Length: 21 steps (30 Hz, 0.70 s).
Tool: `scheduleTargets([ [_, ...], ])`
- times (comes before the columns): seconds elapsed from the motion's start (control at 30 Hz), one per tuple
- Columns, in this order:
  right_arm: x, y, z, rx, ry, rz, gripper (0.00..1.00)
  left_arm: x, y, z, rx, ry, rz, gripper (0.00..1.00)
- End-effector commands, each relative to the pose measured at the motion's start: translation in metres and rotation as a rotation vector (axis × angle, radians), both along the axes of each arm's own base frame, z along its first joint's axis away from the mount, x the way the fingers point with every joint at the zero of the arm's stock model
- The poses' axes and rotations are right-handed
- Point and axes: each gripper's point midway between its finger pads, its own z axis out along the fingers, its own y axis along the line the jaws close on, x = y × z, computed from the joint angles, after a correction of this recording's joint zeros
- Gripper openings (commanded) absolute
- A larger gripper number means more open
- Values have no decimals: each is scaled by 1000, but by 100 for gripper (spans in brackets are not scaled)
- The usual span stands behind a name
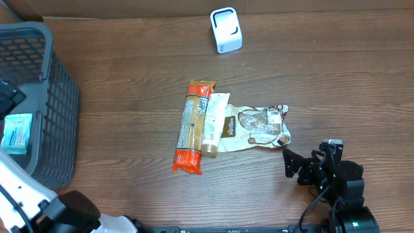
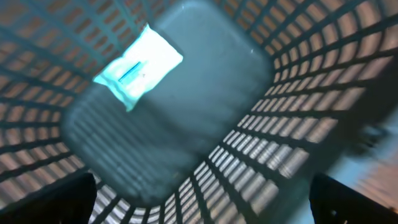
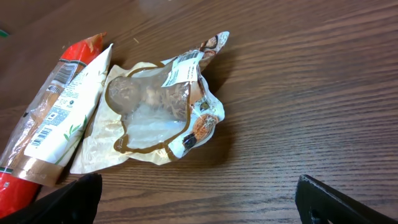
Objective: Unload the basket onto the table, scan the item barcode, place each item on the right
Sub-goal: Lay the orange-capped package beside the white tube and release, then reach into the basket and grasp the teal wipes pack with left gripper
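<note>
Brown wood makes up the tabletop [image 1: 129, 58], which carries everything here. At its left edge stands a dark grey basket [image 1: 58, 110] with slatted walls, and a light blue packet [image 1: 16, 133] lies flat on the basket's floor. The left gripper [image 2: 199, 202] hangs over the inside of the basket. Its two dark fingers [image 2: 50, 199] show only at the lower corners of the left wrist view, spread wide apart with nothing between them. The blue packet [image 2: 138, 67] lies below them and well clear of both. That view is blurred.

Near the far edge, about halfway along it, sits a small white scanner [image 1: 226, 30].

Three goods lie together in the middle of the tabletop. A long packet [image 1: 193, 126] with orange-red ends is furthest left. A white tube [image 1: 213, 124] with a tan cap lies just beside it on the right, touching or nearly touching along its length. Next comes a crumpled bag [image 1: 255, 127], part clear and part cream with brown trim, whose left side touches or tucks under the tube. A small white label sits at the bag's upper right corner; it bears a barcode.

The right gripper [image 1: 292, 167] is by the near right corner, just beside the bag's lower right corner and apart from it. Its fingers [image 3: 62, 199] are fully spread and empty.
</note>
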Motion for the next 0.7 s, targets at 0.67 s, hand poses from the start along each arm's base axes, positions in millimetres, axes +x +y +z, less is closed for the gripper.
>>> scheduleTargets([
  [0.67, 0, 1, 1, -1, -8, 3, 100, 24, 61, -166, -39, 133, 204, 100],
])
